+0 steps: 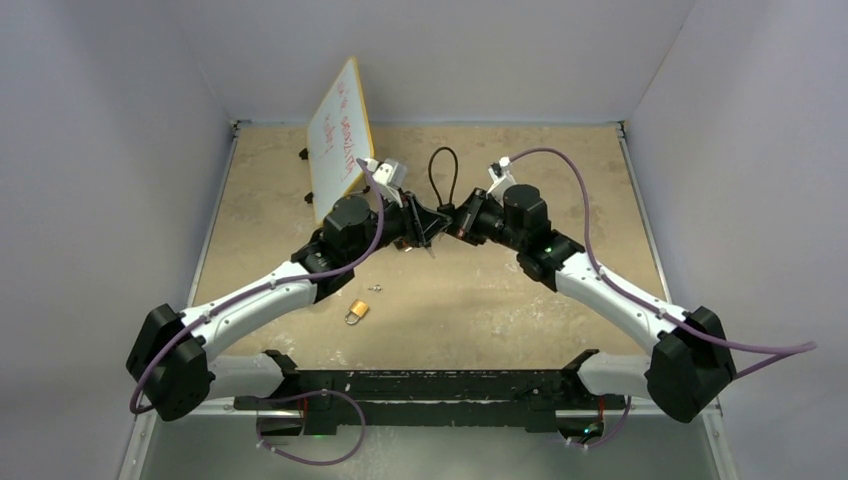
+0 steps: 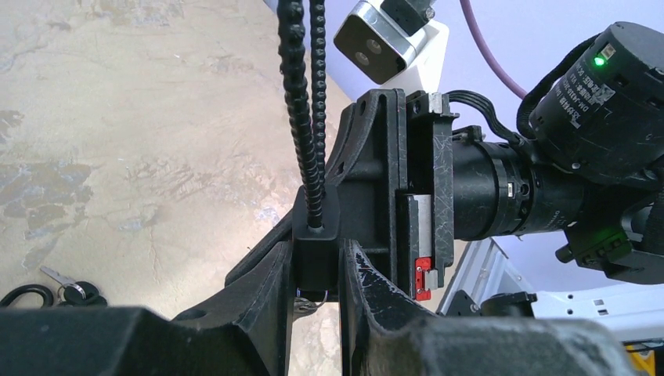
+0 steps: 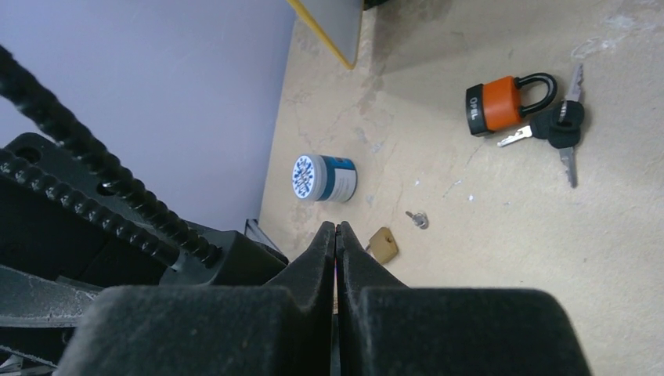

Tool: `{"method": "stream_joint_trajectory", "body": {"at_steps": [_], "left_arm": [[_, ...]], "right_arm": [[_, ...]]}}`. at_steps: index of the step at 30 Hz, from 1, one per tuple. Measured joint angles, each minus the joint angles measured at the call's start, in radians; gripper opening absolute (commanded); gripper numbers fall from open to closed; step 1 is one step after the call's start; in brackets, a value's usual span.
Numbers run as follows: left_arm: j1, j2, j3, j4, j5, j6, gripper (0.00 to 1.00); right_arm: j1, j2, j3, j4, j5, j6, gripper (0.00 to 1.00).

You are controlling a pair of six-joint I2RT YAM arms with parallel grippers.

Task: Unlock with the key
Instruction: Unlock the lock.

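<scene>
Top view: the two arms are seen meeting above the middle of the beige tabletop [image 1: 500, 300]. A black cable lock [image 1: 443, 150] with a beaded loop is held off the table by the left gripper [image 1: 420, 228], with the loop standing toward 12 o'clock. The right gripper [image 1: 458, 222] is pointed at it from 3 o'clock, just beside the lock's body. A small brass padlock [image 1: 356, 313] is laid on the table at 7 o'clock from the grippers, with a small silver key [image 1: 377, 289] near it at 1 o'clock. A white board with a yellow frame [image 1: 338, 135] is propped tilted at 10 o'clock.

Left wrist view: the left fingers are closed narrowly on either side of the lock's block-shaped body, and the cable is seen rising from its top. A bunch of black-headed keys [image 2: 74, 291] is seen on the table at 8 o'clock.

Right wrist view: the right jaws are pressed flat together (whether a key is pinched there cannot be told). An orange padlock with a black shackle [image 3: 505, 102] is laid at 1 o'clock, with the black-headed keys touching it. A white-and-blue round jar [image 3: 323, 178] is laid at 12 o'clock.
</scene>
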Motion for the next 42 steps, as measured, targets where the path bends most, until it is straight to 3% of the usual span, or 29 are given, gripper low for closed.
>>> {"method": "stream_joint_trajectory", "body": {"at_steps": [1,8,13,22,28,32,36,42], "left_arm": [[-0.003,-0.013,-0.003,-0.004,-0.009,-0.004,0.0],[-0.017,-0.056,-0.011,-0.039,-0.026,-0.111,0.0],[0.009,-0.068,-0.046,-0.037,0.003,-0.228,0.0],[0.127,-0.056,-0.083,-0.028,0.077,-0.39,0.0],[0.143,-0.056,-0.086,0.02,0.151,-0.446,0.0],[0.145,-0.056,-0.086,0.06,0.194,-0.478,0.0],[0.145,-0.056,-0.086,0.095,0.226,-0.507,0.0],[0.145,-0.056,-0.086,0.145,0.259,-0.537,0.0]], "right_arm": [[0.006,-0.008,-0.001,-0.004,0.004,0.006,0.01],[0.024,-0.124,-0.092,-0.004,0.032,0.023,0.42],[0.025,-0.223,-0.182,-0.017,0.06,0.003,0.51],[0.045,-0.438,-0.257,0.027,0.061,-0.03,0.57],[0.045,-0.457,-0.267,0.09,0.061,-0.026,0.56],[0.045,-0.433,-0.267,0.094,0.077,-0.015,0.5],[0.044,-0.403,-0.262,0.108,0.081,-0.003,0.36],[0.044,-0.364,-0.248,0.179,0.057,0.004,0.37]]}}
